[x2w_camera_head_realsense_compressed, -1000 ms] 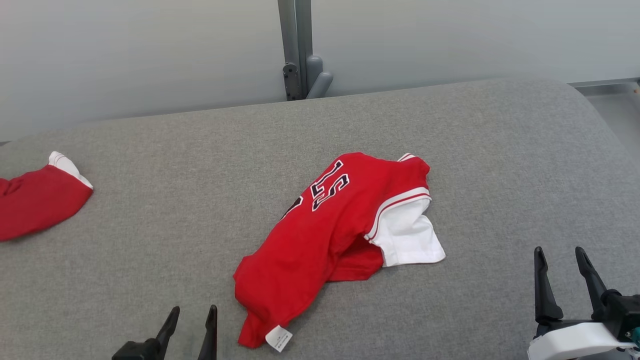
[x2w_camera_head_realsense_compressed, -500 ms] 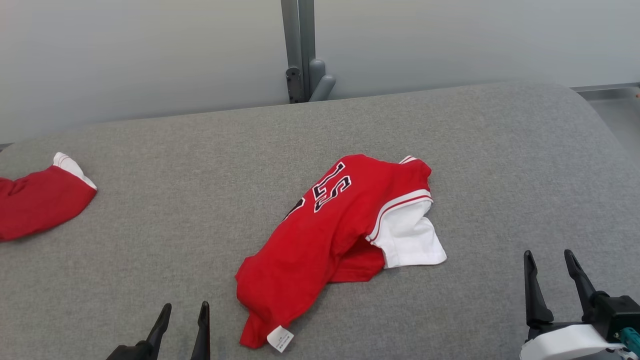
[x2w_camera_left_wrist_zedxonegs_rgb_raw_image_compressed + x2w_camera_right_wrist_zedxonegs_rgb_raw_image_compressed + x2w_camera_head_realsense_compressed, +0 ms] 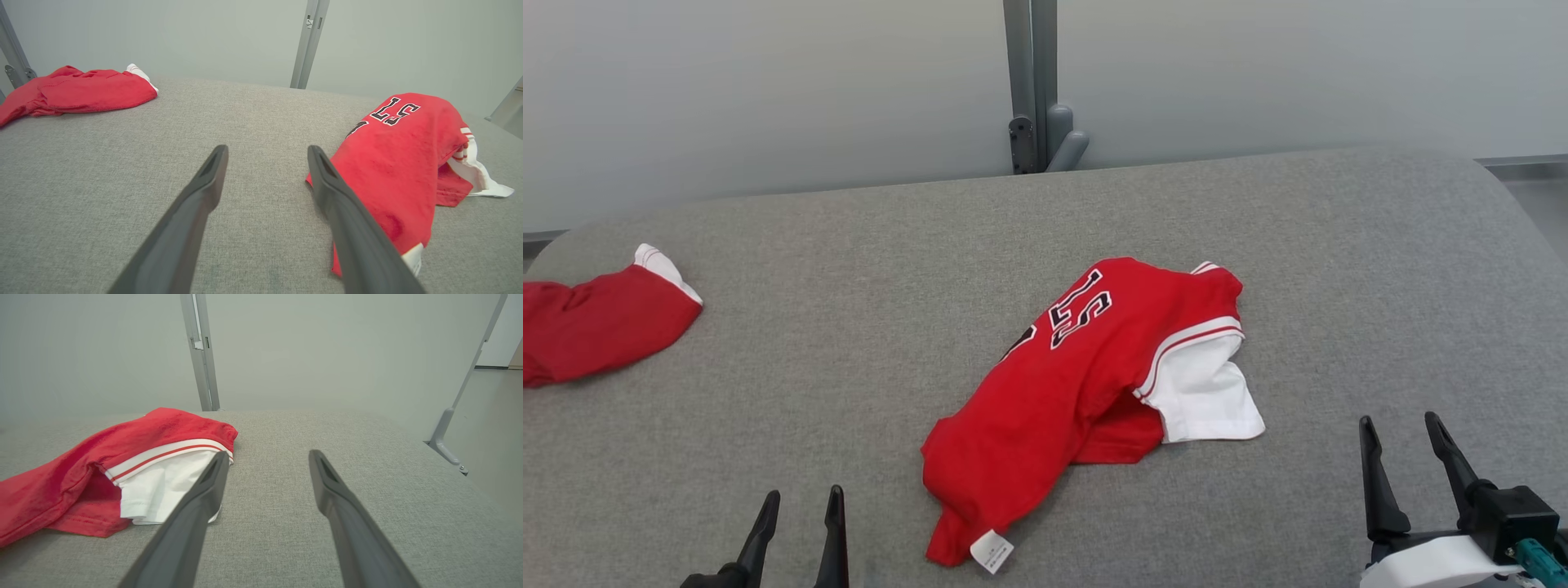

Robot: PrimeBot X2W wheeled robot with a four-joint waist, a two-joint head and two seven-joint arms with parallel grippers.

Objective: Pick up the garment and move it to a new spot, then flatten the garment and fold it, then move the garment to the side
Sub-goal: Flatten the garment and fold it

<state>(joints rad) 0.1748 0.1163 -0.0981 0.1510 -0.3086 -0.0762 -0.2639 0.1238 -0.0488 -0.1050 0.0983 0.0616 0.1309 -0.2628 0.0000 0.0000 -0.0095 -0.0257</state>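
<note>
Head view: the red jersey (image 3: pixel 1086 384) lies crumpled near the middle of the grey padded table (image 3: pixel 849 245), its white sleeve (image 3: pixel 1209 392) on the right. The left gripper (image 3: pixel 803 492) and right gripper (image 3: pixel 1398 419) hover near the front edge, both spread and empty, so I'd say pick-up hasn't begun.

Left wrist view: the jersey's hem sits just right of the fingers.

Right wrist view: the sleeve lies beside the left finger. The next move calls for each arm to reach in and pinch cloth.

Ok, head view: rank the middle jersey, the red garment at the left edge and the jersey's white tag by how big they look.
1. middle jersey
2. red garment, cut off by the frame edge, so its full size is unsure
3. white tag, smallest by far
</note>
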